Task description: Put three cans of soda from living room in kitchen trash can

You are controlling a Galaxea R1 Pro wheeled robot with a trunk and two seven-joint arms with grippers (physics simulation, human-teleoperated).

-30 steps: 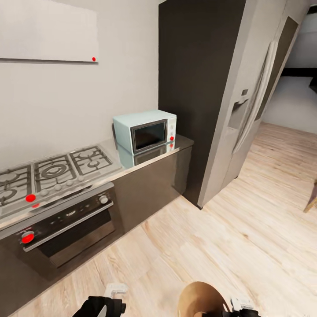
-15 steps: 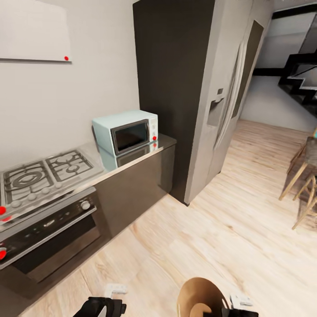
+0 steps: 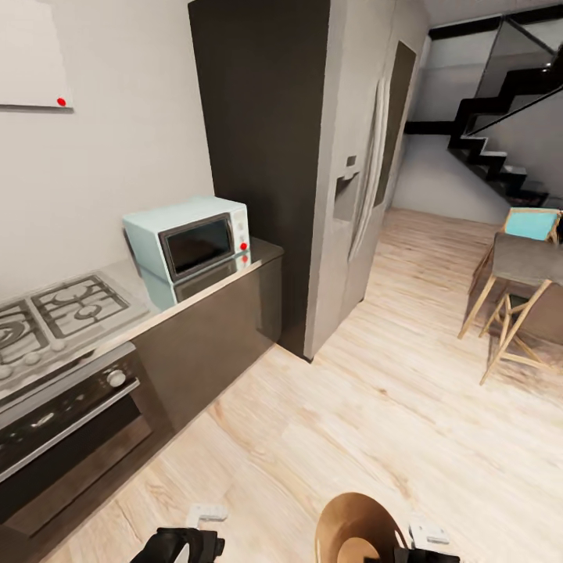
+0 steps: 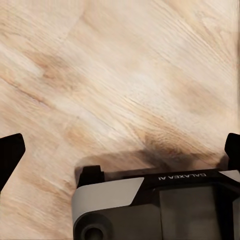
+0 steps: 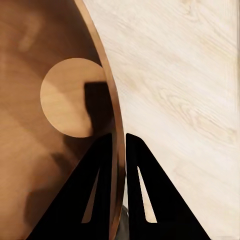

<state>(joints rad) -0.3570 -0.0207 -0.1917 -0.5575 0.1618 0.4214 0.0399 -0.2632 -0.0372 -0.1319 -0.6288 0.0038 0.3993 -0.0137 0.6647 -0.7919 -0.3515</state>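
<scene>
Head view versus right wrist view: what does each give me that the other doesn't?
Head view: the microwave, fridge, oven, stairs and a chair. Right wrist view: the right claw, its fingers shut across the bin wall, and the bin's bare base. Both: the bin and the pale wood floor.

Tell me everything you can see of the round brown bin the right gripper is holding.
The round tapered trash can shows at the head view's lower edge, open mouth up, over the pale wood floor. Its inside is smooth brown with a lighter round bottom, and no cans lie in it. The right gripper pinches its thin rim, one black finger inside the wall and one outside. Its outer surface is barely visible.
</scene>
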